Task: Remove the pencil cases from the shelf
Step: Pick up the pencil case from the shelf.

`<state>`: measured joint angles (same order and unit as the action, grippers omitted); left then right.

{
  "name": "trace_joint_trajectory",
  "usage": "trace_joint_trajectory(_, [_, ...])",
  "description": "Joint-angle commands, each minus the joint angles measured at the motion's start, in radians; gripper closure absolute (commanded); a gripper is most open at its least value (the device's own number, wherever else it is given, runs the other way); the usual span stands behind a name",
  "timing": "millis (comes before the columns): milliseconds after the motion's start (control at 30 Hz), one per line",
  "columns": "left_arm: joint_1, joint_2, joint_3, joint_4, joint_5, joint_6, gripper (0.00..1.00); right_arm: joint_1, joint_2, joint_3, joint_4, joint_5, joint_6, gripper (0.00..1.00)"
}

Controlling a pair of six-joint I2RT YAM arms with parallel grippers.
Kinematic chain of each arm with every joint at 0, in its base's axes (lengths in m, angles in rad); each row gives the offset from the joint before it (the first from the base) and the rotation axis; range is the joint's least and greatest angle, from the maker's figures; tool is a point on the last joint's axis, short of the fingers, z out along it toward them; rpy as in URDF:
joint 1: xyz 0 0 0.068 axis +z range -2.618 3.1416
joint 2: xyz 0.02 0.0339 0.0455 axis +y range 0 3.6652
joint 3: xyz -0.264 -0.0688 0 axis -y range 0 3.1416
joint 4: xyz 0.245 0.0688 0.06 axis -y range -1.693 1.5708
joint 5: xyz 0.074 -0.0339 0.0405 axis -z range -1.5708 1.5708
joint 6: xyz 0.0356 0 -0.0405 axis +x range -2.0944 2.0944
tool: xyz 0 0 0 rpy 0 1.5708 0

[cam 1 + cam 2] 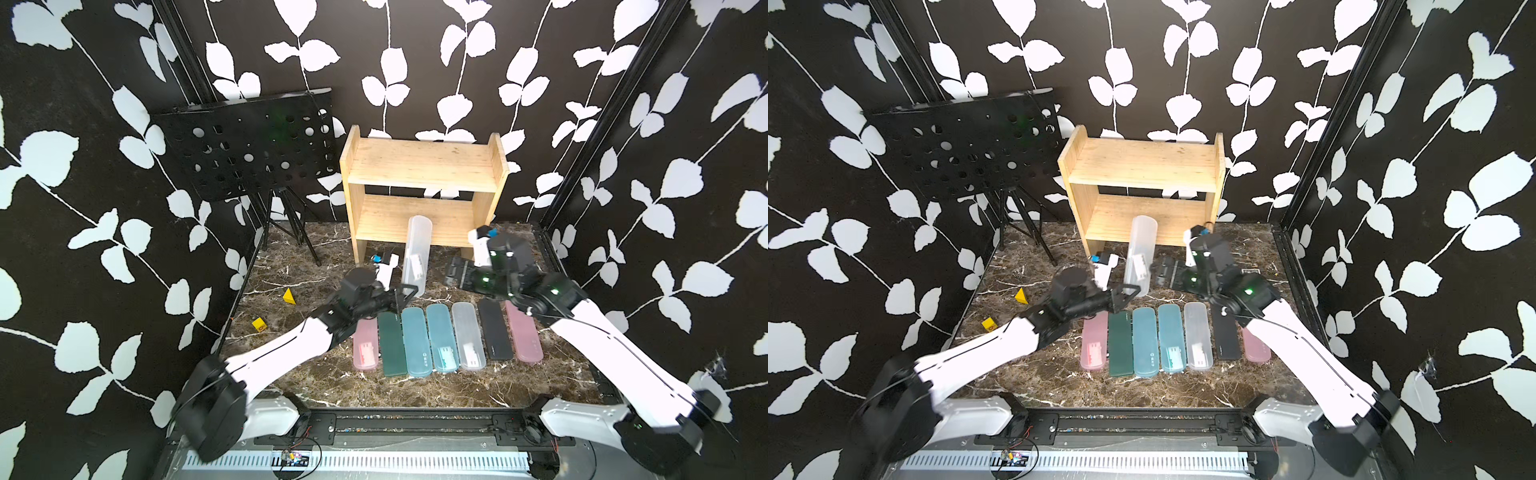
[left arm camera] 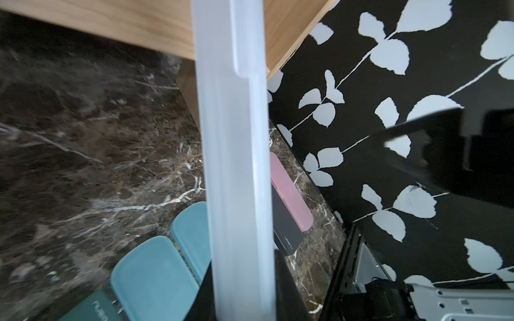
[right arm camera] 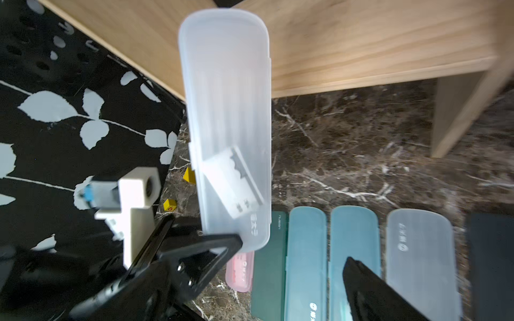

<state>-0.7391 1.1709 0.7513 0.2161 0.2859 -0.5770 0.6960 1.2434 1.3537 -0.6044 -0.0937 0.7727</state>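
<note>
Dark marble tabletop (image 1: 374,395), black walls with a white leaf print. Left gripper (image 1: 405,292) is clenched on the near rounded end of a frosted clear case (image 1: 417,253); in the right wrist view its black fingers (image 3: 217,247) pinch only the tip of that end. From there the case slants away and upward, its far end lying over the front of the lower tier of the shelf (image 1: 419,164). Whether that end rests on the board I cannot tell. Both tiers otherwise look bare, so this is probably the last case to come off. Right gripper (image 1: 457,270) stands released, jaws apart, just beside the case near the shelf's right upright and touching nothing. The other seven pencil cases lie flat, side by side on the table nearer the robot: pink (image 1: 365,345), dark green (image 1: 392,345), two teal (image 1: 417,343), frosted (image 1: 468,336), black (image 1: 494,330), pink (image 1: 524,332). Step in hand: withdrawal. An end grip leaves a long lever, so I would draw back slowly along the case's own length. Hold the tilt until the far end is past the board edge, then lower it flat onto bare marble, not onto the row beneath. Keep the right arm out of the sweep.
</note>
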Motion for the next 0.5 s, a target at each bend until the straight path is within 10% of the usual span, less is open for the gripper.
trace_joint_trajectory(0, [-0.006, -0.158, -0.042, -0.051, -0.101, 0.131, 1.00, 0.066, 0.077, 0.072, 0.165, 0.010, 0.030, 0.00])
trace_joint_trajectory(467, [-0.005, -0.393, -0.116, -0.178, -0.068, 0.119, 1.00, 0.222, 0.300, 0.281, 0.223, 0.041, 0.014, 0.01])
